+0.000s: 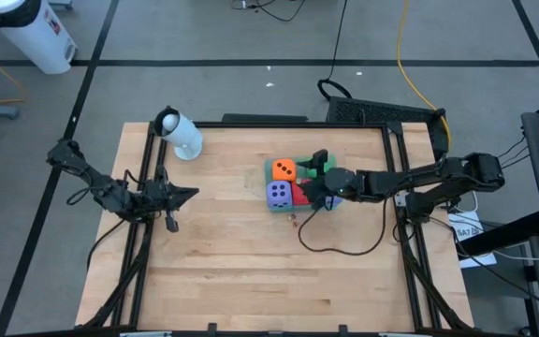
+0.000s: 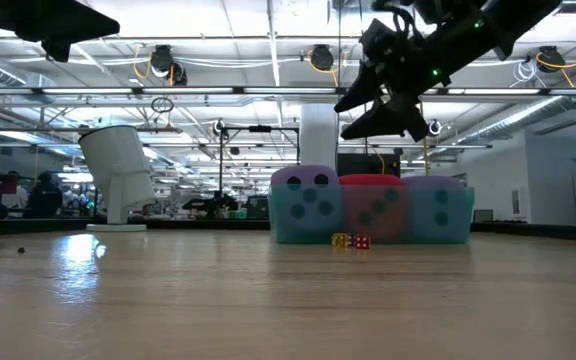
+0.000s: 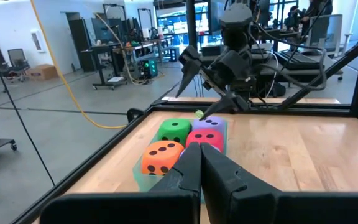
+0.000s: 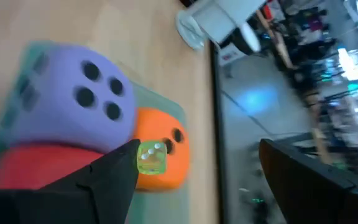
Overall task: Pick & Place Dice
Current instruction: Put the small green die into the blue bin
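Note:
Five foam dice sit packed in a teal tray (image 1: 269, 168) mid-table: orange (image 1: 284, 168), purple (image 1: 278, 194), red (image 1: 298, 195), green (image 3: 174, 132) and a second purple (image 2: 433, 205). My right gripper (image 1: 321, 178) hovers open above the tray's right part (image 4: 197, 168), hiding part of the green die from above. A tiny yellow-green die (image 4: 150, 157) shows at one of its fingertips. My left gripper (image 1: 190, 194) waits shut (image 3: 201, 158) near the table's left side, pointing at the tray. My right gripper stands open above the tray, fingers slanting down. The tiny yellow-green die (image 3: 199, 114) sits right at the inner tip of one finger (image 4: 114, 174), over the orange die. I cannot tell whether it touches that finger or is free in the air.
A white cylinder (image 1: 181, 136) stands near the far left corner. Two tiny dice, yellow (image 2: 340, 240) and red (image 2: 360, 241), lie on the wood just in front of the tray. A black cable (image 1: 335, 245) loops over the table's right half. Bare wood spreads along the near side.

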You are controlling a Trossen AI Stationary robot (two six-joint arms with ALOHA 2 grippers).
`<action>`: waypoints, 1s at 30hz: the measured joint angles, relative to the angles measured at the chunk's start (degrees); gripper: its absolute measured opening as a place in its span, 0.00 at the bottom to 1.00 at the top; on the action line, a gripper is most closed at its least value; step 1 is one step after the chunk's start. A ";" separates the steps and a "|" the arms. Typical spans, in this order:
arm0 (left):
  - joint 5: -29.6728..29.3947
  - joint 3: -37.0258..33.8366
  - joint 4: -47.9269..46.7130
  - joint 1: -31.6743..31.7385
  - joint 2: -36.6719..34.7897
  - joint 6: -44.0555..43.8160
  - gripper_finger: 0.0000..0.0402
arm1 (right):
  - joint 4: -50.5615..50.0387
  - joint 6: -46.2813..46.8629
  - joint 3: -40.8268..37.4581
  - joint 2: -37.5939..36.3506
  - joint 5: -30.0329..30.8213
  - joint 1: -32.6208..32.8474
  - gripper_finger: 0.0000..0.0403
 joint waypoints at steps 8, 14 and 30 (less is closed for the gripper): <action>-0.01 0.00 -0.44 0.00 0.00 -0.02 0.01 | -1.13 22.47 1.68 -0.02 -11.46 -4.62 0.78; -0.02 0.00 -0.39 0.00 0.00 0.20 0.01 | -11.74 62.11 7.45 -0.04 -28.28 -16.81 0.78; 0.00 0.00 -0.35 0.02 0.00 0.13 0.01 | -14.18 68.45 7.61 -0.04 -38.57 -21.17 0.63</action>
